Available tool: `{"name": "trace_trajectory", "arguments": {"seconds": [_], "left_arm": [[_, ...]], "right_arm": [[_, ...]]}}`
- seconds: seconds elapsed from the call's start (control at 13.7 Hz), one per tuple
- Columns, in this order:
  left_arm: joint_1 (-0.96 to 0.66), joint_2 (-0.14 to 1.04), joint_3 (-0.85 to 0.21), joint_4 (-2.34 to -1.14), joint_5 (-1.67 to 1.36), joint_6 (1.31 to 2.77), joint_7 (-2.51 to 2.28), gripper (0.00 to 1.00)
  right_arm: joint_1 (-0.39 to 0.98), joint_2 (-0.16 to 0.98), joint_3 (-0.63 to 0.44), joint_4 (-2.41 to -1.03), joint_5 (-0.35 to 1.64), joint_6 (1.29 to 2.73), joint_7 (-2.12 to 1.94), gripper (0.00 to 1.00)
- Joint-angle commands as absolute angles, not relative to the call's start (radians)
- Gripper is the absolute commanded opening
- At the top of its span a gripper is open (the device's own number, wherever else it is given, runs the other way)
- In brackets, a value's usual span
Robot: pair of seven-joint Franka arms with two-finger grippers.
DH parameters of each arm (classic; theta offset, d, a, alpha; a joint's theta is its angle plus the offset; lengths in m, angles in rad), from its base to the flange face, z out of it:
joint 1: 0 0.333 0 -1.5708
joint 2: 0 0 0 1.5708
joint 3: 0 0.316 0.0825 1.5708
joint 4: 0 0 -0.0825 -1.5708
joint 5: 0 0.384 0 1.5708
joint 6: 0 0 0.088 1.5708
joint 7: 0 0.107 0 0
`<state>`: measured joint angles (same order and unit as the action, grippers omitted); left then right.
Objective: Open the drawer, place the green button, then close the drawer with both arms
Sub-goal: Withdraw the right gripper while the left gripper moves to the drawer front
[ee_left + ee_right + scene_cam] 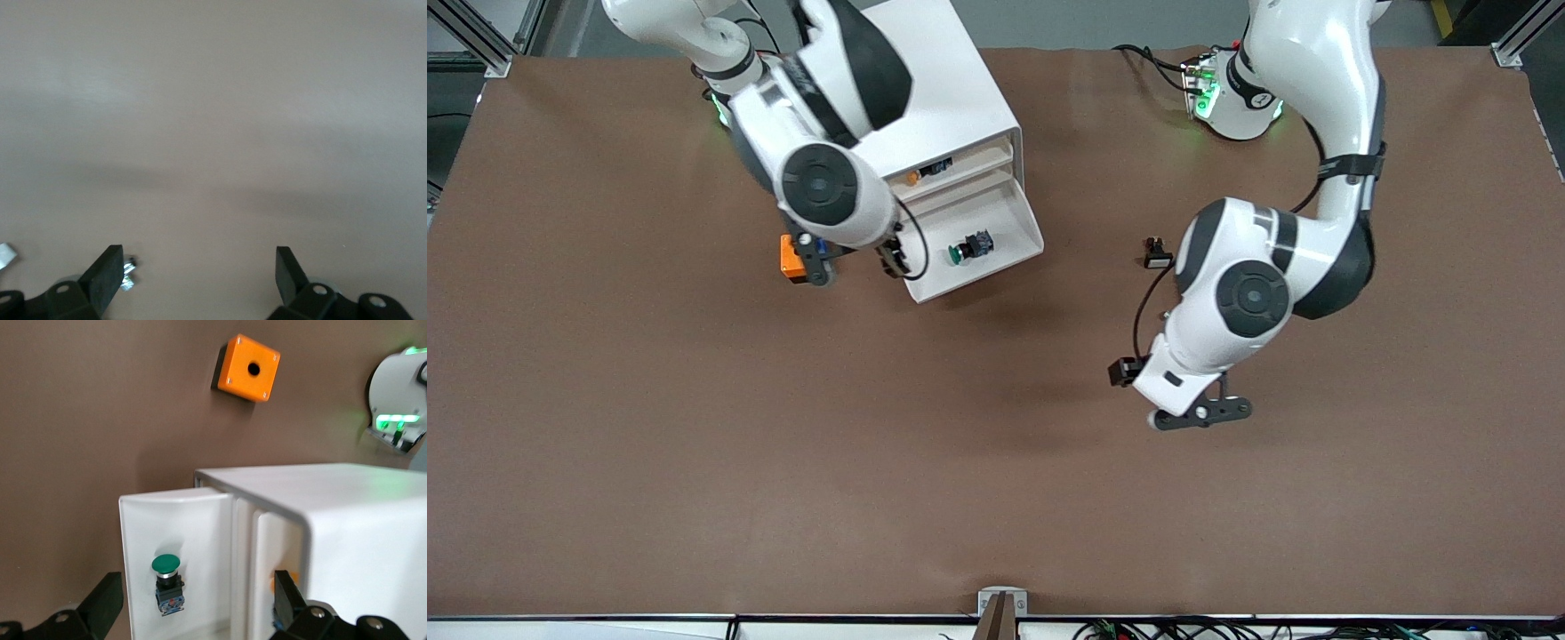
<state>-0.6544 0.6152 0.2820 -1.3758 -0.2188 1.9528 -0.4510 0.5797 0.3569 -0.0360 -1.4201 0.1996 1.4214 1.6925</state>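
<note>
The drawer point(1009, 222) stands pulled out of the white cabinet point(951, 80). The green-capped button point(969, 247) lies on its side in the drawer, also seen in the right wrist view point(167, 581). My right gripper point(854, 265) hangs open over the drawer's end toward the right arm's side; its jaws are well clear of the drawer wall point(137, 547) and the button, touching neither point(193, 607). My left gripper point(1200, 415) is open and empty over bare table, well apart from the cabinet, and its wrist view point(198, 273) shows the mat and small shiny parts.
An orange cube with a hole point(790, 258) sits on the table beside the right gripper, also in the right wrist view point(248, 367). A small black-and-white switch part point(1156, 258) lies near the left arm. The slot above the drawer point(929, 171) shows orange and black bits.
</note>
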Motion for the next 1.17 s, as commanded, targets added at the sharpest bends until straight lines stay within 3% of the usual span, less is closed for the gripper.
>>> {"name": "trace_trajectory", "arguments": {"seconds": [0.0, 0.36, 0.73, 1.09], "left_arm": [[-0.701, 0.669, 0.285, -1.382, -0.193, 2.034, -0.439, 1.0], [-0.799, 0.732, 0.27, -1.385, -0.21, 2.083, -0.459, 1.0], [-0.813, 0.744, 0.171, -1.388, -0.212, 2.069, -0.59, 1.0], [-0.815, 0.768, 0.071, -1.393, -0.21, 2.013, -0.695, 1.0]], "right_arm": [[0.494, 0.283, -0.025, -1.411, 0.212, 1.336, 1.498, 1.0], [0.321, 0.126, -0.026, -1.471, 0.16, 1.258, 0.965, 1.0], [0.16, -0.014, -0.026, -1.583, 0.106, 1.27, 0.513, 1.0], [0.026, -0.164, -0.026, -1.755, 0.043, 1.403, 0.155, 1.0]]}}
